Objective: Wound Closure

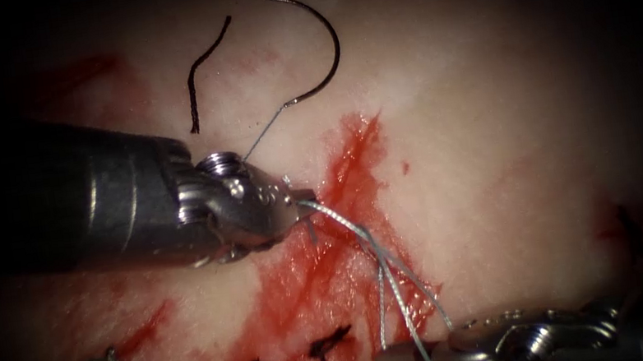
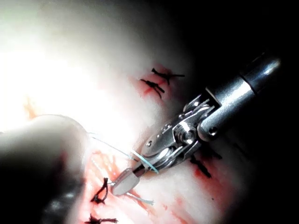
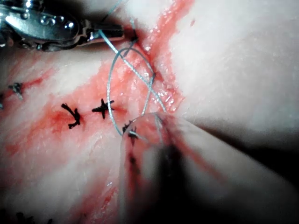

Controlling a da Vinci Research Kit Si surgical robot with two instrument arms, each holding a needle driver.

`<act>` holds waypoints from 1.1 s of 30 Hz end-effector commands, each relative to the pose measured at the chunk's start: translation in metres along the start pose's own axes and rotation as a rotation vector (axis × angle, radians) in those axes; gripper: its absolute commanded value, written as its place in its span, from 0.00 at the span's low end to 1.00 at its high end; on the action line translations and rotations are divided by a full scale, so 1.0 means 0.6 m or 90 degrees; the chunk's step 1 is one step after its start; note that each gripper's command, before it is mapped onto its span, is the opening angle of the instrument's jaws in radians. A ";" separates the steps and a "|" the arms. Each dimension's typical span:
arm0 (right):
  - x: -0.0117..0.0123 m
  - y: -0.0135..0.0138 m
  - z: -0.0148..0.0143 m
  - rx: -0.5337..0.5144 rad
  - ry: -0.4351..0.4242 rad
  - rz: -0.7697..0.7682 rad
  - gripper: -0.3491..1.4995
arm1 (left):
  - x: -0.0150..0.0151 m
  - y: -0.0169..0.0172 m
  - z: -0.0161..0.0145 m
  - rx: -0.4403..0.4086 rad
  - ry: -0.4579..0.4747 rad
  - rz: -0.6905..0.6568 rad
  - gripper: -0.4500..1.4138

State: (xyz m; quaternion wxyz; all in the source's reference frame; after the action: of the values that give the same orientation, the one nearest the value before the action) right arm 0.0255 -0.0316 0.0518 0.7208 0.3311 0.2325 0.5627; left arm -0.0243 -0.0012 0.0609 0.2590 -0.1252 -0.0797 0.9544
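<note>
Both tools [image 1: 304, 205] [image 1: 399, 358] grip thread [image 1: 377, 256]; needle [image 1: 318, 31] lies free.

Nothing here can be read: no lettering, numbers, brand marks or signs on the metal tools, the tissue or the thread.
</note>
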 end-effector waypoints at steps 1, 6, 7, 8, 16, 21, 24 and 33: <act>0.0020 -0.0009 -0.0002 -0.006 0.018 -0.016 0.00 | -0.0004 0.0005 0.0008 -0.006 -0.014 0.003 0.00; 0.0090 -0.0009 -0.0045 -0.010 0.095 -0.073 0.00 | -0.0056 0.0020 -0.0018 -0.035 -0.124 0.021 0.00; 0.0109 -0.0007 -0.0055 -0.004 0.114 -0.085 0.00 | -0.0064 0.0024 -0.0025 -0.038 -0.134 0.023 0.00; 0.0121 -0.0005 -0.0061 0.004 0.134 -0.096 0.00 | -0.0073 0.0028 -0.0033 -0.044 -0.146 0.027 0.00; 0.0177 0.0038 -0.0064 0.020 0.202 -0.167 0.00 | -0.0140 0.0081 -0.0086 -0.136 -0.286 0.066 0.00; 0.0187 0.0078 -0.0061 0.035 0.196 -0.222 0.00 | -0.0169 0.0087 -0.0111 -0.155 -0.311 0.078 0.00; 0.0196 0.0091 -0.0059 0.025 0.211 -0.218 0.00 | -0.0186 0.0087 -0.0109 -0.158 -0.328 0.082 0.00; 0.0205 0.0135 -0.0044 0.019 0.213 -0.273 0.00 | -0.0255 0.0068 -0.0167 -0.233 -0.378 0.093 0.00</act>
State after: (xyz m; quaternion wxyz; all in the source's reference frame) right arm 0.0208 -0.0179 0.0560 0.7710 0.1871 0.4223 0.4384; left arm -0.0092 -0.0116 0.0525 0.1328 0.1133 -0.3154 0.9328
